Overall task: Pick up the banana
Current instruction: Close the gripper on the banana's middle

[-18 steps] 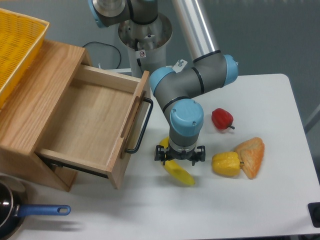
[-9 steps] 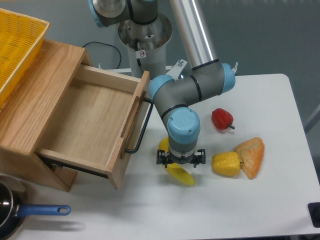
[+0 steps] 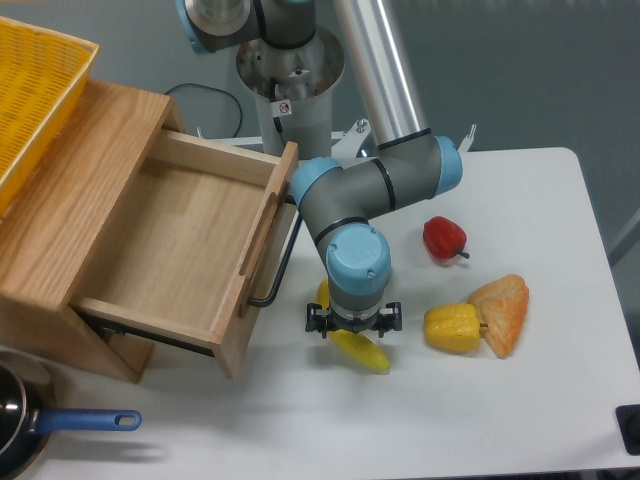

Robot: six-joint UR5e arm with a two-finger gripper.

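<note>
The banana (image 3: pixel 362 352) is a long yellow curved toy lying on the white table, its near end sticking out below the wrist and its far end showing by the drawer handle. My gripper (image 3: pixel 352 330) hangs straight down over the banana's middle, and the fingers show below the blue wrist. The fingers are open, but from this view I cannot tell whether they touch the banana.
An open wooden drawer (image 3: pixel 180 250) with a black handle (image 3: pixel 283 258) stands just left of the gripper. A yellow bell pepper (image 3: pixel 452 328), an orange wedge (image 3: pixel 502 312) and a red pepper (image 3: pixel 444 238) lie to the right. A yellow basket (image 3: pixel 35 90) sits back left, and a blue-handled pan (image 3: pixel 40 425) at front left.
The wrist has shifted a little to the left and lower over the banana. The banana has stayed where it lay.
</note>
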